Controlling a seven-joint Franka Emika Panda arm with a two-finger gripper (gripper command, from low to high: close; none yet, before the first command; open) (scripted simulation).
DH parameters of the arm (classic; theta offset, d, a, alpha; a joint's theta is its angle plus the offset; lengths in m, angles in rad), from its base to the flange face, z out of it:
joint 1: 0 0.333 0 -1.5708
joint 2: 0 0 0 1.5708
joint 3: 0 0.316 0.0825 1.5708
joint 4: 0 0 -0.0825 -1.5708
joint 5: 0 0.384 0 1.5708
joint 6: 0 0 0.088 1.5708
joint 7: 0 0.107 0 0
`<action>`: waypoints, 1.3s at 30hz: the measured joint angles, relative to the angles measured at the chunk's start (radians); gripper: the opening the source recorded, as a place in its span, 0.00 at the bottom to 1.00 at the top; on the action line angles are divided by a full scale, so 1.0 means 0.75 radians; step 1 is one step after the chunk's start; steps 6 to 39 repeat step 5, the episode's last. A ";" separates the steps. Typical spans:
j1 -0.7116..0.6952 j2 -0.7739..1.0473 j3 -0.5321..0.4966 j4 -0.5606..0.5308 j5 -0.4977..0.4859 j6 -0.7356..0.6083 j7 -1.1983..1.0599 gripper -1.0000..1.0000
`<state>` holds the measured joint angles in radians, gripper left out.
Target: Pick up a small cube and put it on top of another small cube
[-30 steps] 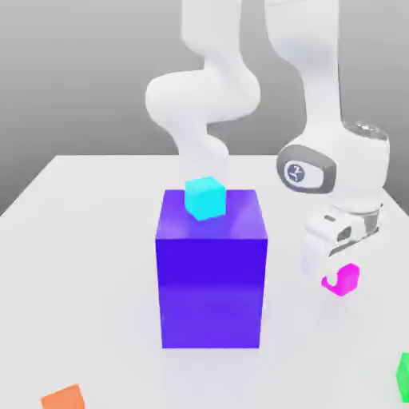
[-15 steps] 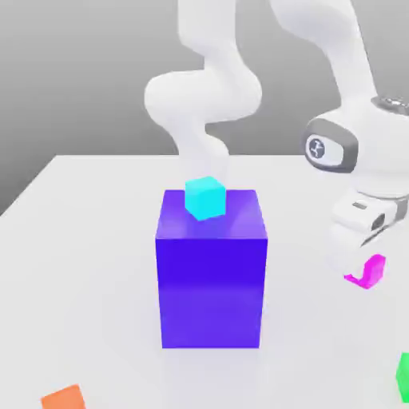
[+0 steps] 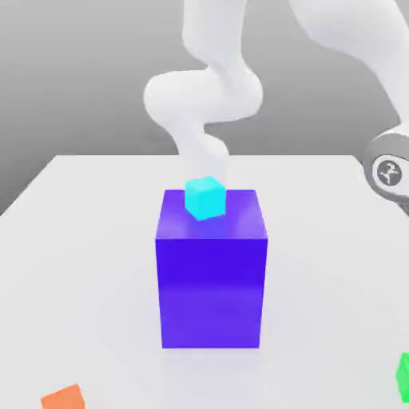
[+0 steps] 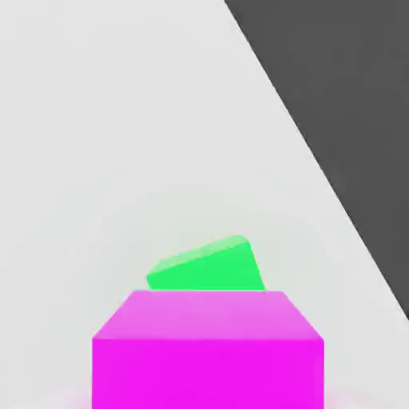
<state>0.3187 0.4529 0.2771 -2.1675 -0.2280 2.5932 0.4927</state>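
- Across the exterior view, read as a clock face, a pale, smooth table spreads around the centre, faintly reflecting the block.
- Beyond its straight far edge, toward twelve o'clock, the room is a plain grey backdrop, lighter higher up and darker near the table.
- Near the centre stands a big blue-violet block, upright, with one flat face toward the camera. A cyan cube rests on its top, turned a little.
- At seven o'clock lies an orange piece, cut by the picture's border; between four and five o'clock, part of a green cube shows.
- The white arm comes in from twelve o'clock, and its wrist joint sits near three o'clock.
- In the hand view, the pink cube is close before the camera, in the grip of the gripper, which is closed on it.
- It sits square to that camera, one flat face toward it and the top face running away; a long axis cannot be told.
- It looks bright magenta and plain, the top paler than the front, edges crisp, with a faint pink glow beside it.
- Behind it, partly covered, is the green cube, turned at an angle on the pale tabletop, whose straight edge meets dark grey ground.
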 joint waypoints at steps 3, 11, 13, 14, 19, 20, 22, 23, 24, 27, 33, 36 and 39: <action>0.000 0.000 0.000 0.000 0.000 0.000 0.000 1.00; 0.000 0.000 0.000 0.000 0.000 0.000 0.000 1.00; 0.000 0.000 0.000 0.000 0.000 0.000 0.000 1.00; 0.000 0.000 0.000 0.000 0.000 0.000 0.000 1.00; 0.000 0.000 0.000 0.000 0.000 0.000 0.000 1.00; 0.000 0.000 0.000 0.000 0.000 0.000 0.000 1.00; 0.000 0.000 0.000 0.000 0.000 0.000 0.000 1.00; 0.000 0.000 0.000 0.000 0.000 0.000 0.000 1.00; 0.000 0.000 0.000 0.000 0.000 0.000 0.000 1.00; 0.000 0.000 0.000 0.000 0.000 0.000 0.000 1.00; 0.000 0.000 0.000 0.000 0.000 0.000 0.000 1.00; 0.000 0.000 0.000 0.000 0.000 0.000 0.000 1.00; 0.000 0.000 0.000 0.000 0.000 0.000 0.000 1.00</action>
